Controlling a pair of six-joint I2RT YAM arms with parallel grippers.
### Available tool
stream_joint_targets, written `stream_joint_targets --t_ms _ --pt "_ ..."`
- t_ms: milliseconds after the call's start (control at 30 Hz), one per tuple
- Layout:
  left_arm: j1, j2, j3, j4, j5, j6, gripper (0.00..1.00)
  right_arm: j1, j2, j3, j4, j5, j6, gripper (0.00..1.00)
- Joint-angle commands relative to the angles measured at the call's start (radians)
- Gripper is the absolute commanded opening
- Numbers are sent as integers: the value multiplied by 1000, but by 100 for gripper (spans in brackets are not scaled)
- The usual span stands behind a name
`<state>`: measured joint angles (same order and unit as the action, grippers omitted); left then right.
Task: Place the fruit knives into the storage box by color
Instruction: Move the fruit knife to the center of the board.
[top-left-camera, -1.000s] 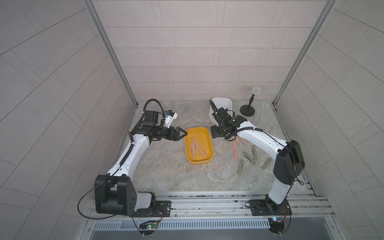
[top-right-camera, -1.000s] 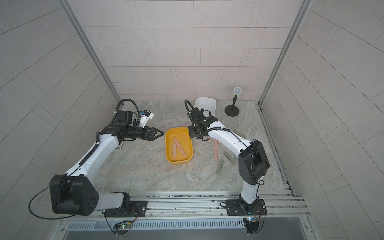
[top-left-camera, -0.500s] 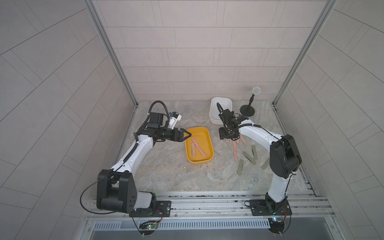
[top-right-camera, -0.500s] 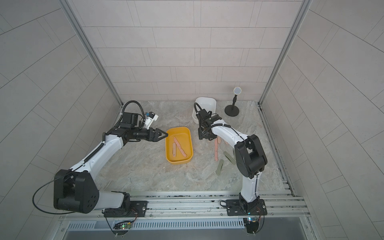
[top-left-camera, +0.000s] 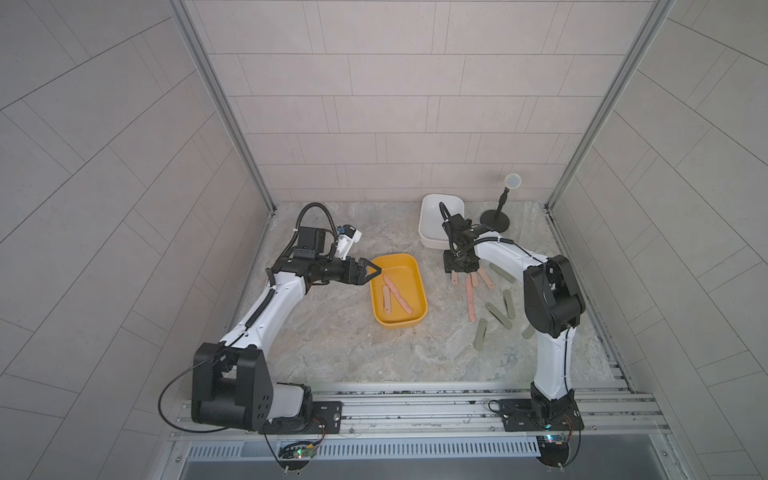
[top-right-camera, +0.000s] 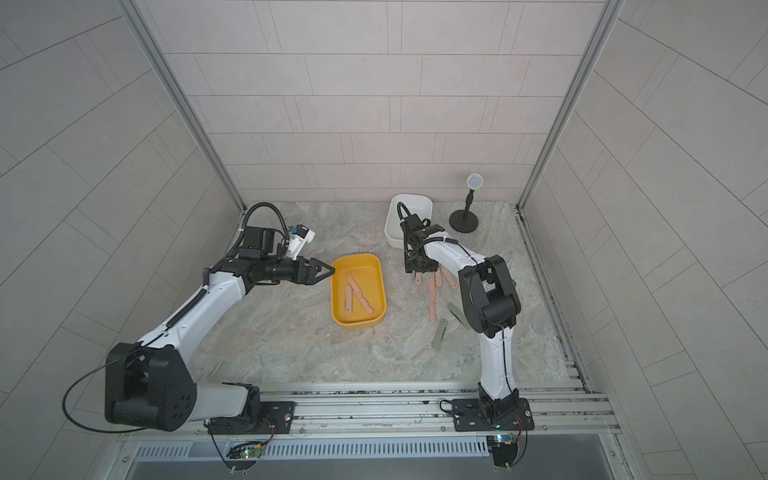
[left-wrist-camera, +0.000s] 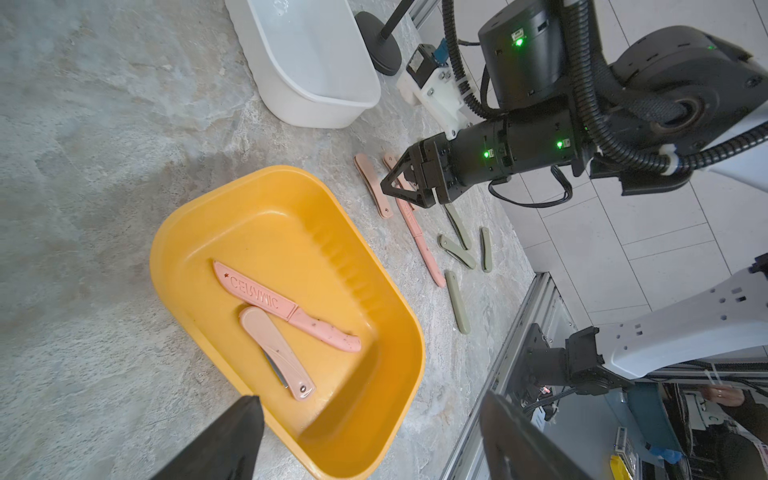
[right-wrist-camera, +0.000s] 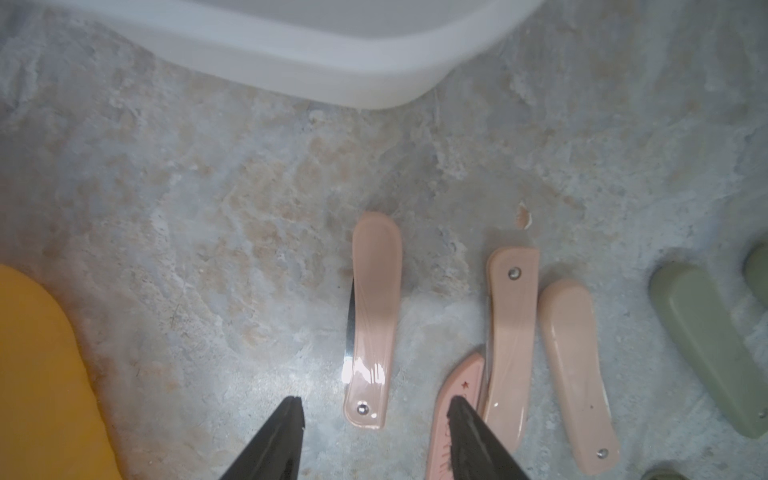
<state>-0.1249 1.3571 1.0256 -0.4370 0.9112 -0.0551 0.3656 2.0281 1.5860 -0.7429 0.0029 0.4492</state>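
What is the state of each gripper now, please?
Left gripper: jaws open, empty.
Right gripper: jaws open, one on each side of a folded pink knife, not gripping it yet.

I get both top views bright and even: soft overhead light leaves only faint shadows on the mottled grey stone-look surface (top-left-camera: 332, 345), and the pale tiled walls (top-left-camera: 124, 124) bow at the frame edges. My right wrist view is hazy; the white plastic tub (right-wrist-camera: 291, 54) blurs, and glare flares on the glossy salmon-pink folded knife (right-wrist-camera: 374, 316) near its rivet end.
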Motion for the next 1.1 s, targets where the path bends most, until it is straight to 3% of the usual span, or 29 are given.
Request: stream_joint_targets --t_ms 0,333,700,1067 --pt "-1 -24 -14 20 -4 17 88 -9 37 38 0 -1 -14 57" --pt "-2 -23 -11 11 -11 25 88 -17 117 112 -9 -1 -17 54" --pt "-1 -22 -12 7 -12 28 88 -17 151 92 8 -2 -12 50" --pt "-2 -26 -11 4 -16 30 88 -17 150 49 14 1 -6 41"
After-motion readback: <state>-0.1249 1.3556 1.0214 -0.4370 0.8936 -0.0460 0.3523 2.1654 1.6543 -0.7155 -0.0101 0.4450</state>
